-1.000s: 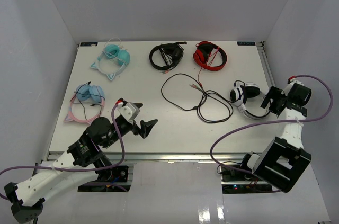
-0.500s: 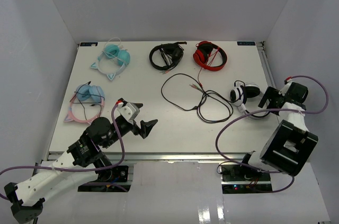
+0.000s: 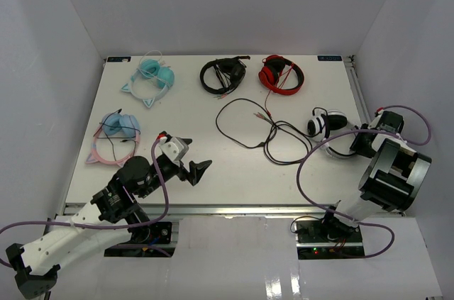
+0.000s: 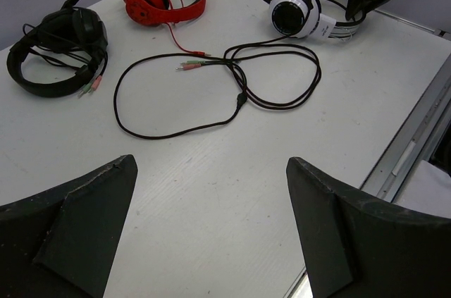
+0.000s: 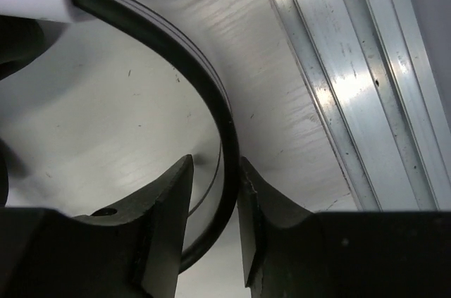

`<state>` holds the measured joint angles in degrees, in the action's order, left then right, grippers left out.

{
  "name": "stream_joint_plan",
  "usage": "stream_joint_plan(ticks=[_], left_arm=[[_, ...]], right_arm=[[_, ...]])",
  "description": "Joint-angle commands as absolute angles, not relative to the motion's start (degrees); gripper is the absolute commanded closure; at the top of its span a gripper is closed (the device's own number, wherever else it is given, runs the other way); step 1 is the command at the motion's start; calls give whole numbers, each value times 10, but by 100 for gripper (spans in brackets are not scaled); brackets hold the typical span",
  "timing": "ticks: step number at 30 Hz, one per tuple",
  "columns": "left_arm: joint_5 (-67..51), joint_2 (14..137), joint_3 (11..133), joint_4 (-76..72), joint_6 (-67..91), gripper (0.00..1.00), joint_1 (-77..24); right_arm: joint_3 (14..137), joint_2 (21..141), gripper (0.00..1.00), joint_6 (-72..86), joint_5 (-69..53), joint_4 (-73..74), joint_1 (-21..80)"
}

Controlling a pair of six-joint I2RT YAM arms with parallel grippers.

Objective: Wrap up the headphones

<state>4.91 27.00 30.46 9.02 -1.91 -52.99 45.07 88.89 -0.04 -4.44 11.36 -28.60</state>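
Observation:
The white headphones with black cushions lie at the table's right side, also seen in the left wrist view. Their long thin black cable sprawls in loops toward the centre. My right gripper is down at the headband, its jaws narrowed around the dark band, one pad touching it. My left gripper hovers open over bare table near the front left, its fingers wide apart with nothing between them.
All-black headphones and red headphones lie at the back centre. Teal cat-ear headphones and a pink-and-blue pair lie at the left. An aluminium rail runs along the table's right edge beside the headband.
My right arm has dropped down to the headband and its jaws have closed in from wide open onto the band. The left arm has not moved.

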Motion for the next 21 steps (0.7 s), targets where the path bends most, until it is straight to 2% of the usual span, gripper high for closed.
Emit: stream_joint_plan(ticks=[1,2,8,12,15,18,21], left_arm=[[47,272,315,91,-17,2,-531],[47,272,315,91,-17,2,-531],[25,279,309,84,-18,2,-531],[4,301,307,79,-19,2,-531],[-5,305,299,63,-18,2,-531],[-48,302,285,41,-18,2,-531],[-78,300,267,12,-24,2,-531]], right_arm=[[454,923,66,17,-58,112,-282],[454,922,73,16,-59,112,-282],[444,854,91,-29,-124,117,-272],[436,767,92,-103,-198,142,-245],[439,701,92,-148,-204,164,-192],[444,616,92,-192,-170,174,-76],[465,580,92,-203,-137,170,39]])
